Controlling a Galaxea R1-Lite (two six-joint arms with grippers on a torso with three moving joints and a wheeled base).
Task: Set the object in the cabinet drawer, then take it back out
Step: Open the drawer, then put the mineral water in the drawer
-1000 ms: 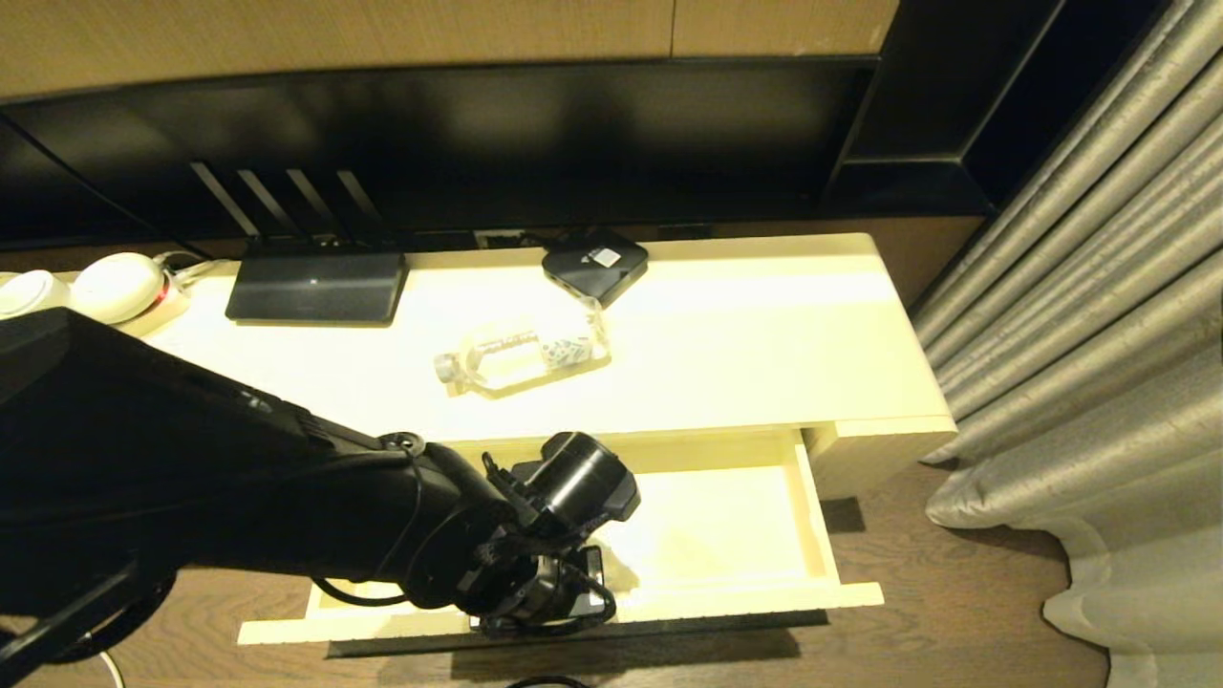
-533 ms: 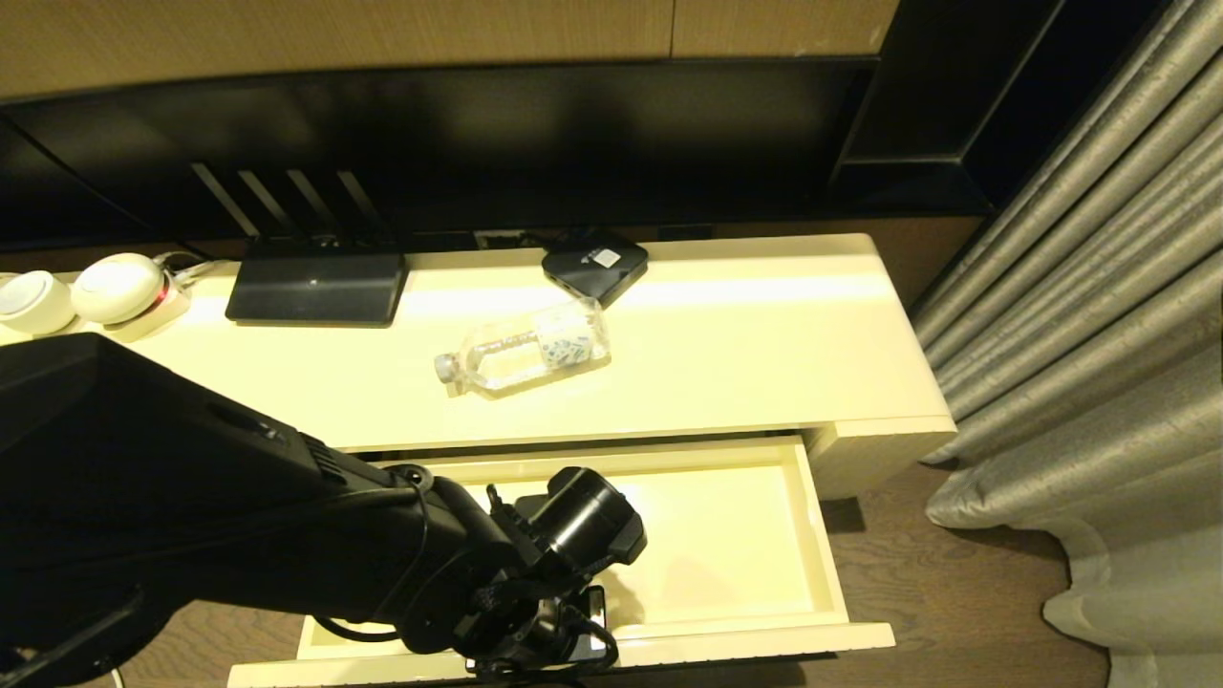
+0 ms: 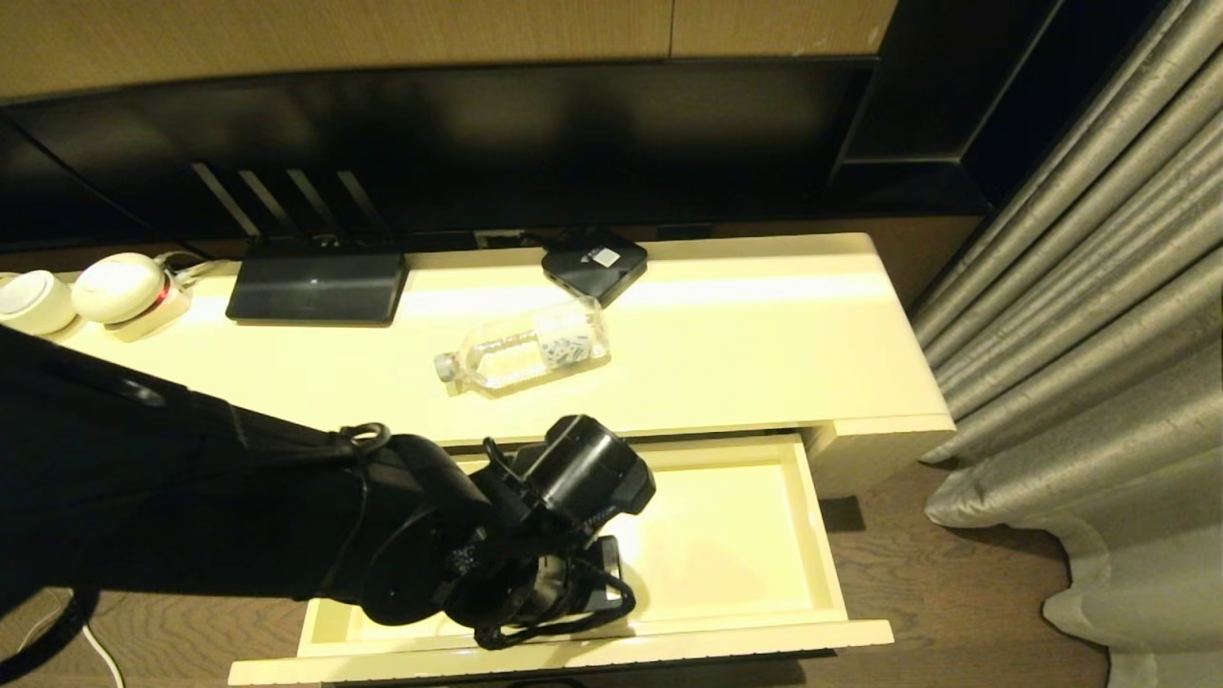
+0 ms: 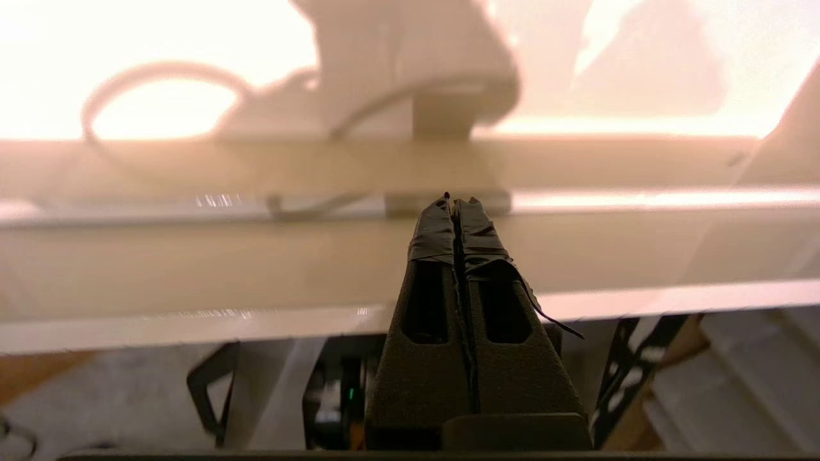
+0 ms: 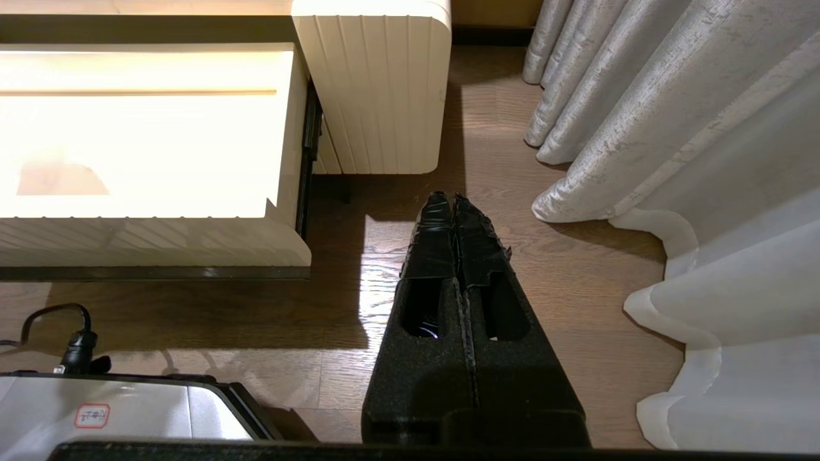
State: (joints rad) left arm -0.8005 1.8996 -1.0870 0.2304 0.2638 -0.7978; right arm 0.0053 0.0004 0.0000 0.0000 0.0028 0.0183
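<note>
The object, a small clear water bottle (image 3: 524, 349), lies on its side on the cream cabinet top (image 3: 764, 344), cap toward the left. Below it the cabinet drawer (image 3: 824, 545) stands pulled out, nothing inside; its ribbed front (image 5: 160, 240) shows in the right wrist view. My left gripper (image 3: 573, 597) hangs over the drawer's front part, left of its middle, fingers pressed together and holding nothing. In the left wrist view its tips (image 4: 453, 202) point down at the drawer's cream wall (image 4: 192, 262). My right gripper (image 5: 453, 200) is shut and empty above the wood floor, right of the drawer.
A black router (image 3: 315, 287) and a black square box (image 3: 594, 260) sit at the back of the cabinet top, white round devices (image 3: 115, 287) at its left end. Grey curtains (image 3: 1099, 334) hang on the right. My base (image 5: 128, 410) is near the drawer front.
The drawer slid further out toward me with the left gripper at its front edge. The gripper then came off the front and now sits slightly higher, over the drawer's inside.
</note>
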